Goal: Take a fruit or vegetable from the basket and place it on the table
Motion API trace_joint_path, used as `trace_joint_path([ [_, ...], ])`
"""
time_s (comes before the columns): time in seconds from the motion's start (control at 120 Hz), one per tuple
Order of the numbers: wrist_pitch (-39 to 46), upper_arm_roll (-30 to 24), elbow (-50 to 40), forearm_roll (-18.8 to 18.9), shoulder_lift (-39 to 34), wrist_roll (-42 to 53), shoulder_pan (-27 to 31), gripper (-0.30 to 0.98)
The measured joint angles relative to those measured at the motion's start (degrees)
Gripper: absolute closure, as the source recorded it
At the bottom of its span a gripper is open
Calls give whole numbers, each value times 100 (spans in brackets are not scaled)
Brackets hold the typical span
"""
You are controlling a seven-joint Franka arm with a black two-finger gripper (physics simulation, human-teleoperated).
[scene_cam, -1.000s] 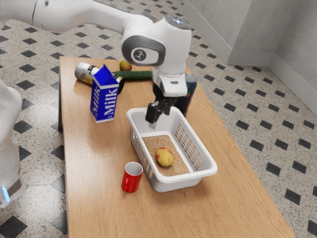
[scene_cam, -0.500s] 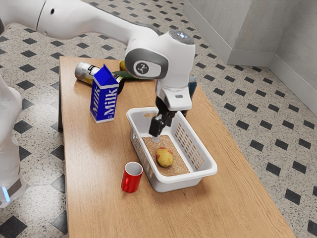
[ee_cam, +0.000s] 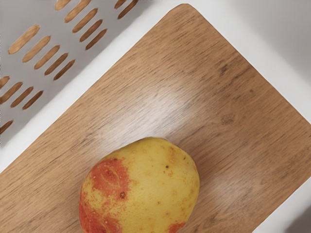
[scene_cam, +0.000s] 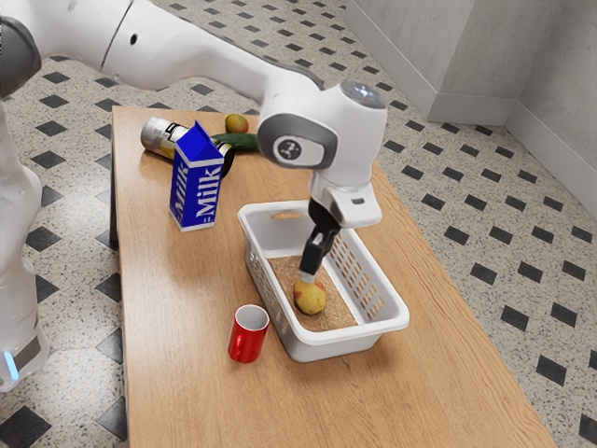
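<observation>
The potato (scene_cam: pixel 312 301), yellow with red patches, lies on the floor of the white basket (scene_cam: pixel 364 329). The black gripper (scene_cam: pixel 308 277) reaches down inside the basket, right at the potato; whether it is spread or pressed together can't be made out. The red mug (scene_cam: pixel 244 343) stands just beside the basket, and the blue milk carton (scene_cam: pixel 197 191) stands upright near the basket's far end.
</observation>
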Motion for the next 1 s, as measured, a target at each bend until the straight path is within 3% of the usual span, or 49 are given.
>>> trace_joint_path([
  [1.0,259,36,-63,22,640,-263,15,0],
])
